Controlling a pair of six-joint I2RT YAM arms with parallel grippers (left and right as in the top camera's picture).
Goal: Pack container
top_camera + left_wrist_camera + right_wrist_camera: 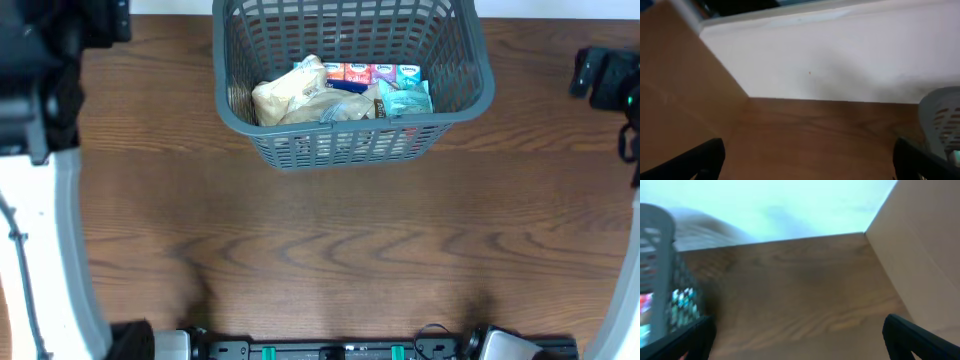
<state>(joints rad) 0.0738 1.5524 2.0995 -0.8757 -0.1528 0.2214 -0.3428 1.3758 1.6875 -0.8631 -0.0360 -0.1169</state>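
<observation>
The container [470, 95], a large dark grey lattice basket, stands at the far middle of the wooden table. Inside lie a tan packet [292, 98], a row of small colourful packets [365, 73] and a teal packet [408, 100]. A corner of the container shows in the left wrist view [941, 116] and in the right wrist view [657, 260]. My left gripper [807, 162] is open and empty over bare table, left of the container. My right gripper [800, 340] is open and empty, right of it. In the overhead view the arms sit at the far left and far right edges.
A white wall [840, 60] rises behind the table's far edge. Cardboard-coloured panels stand at the left side [675, 85] and the right side [925, 255]. The arms' bases [340, 348] line the near edge.
</observation>
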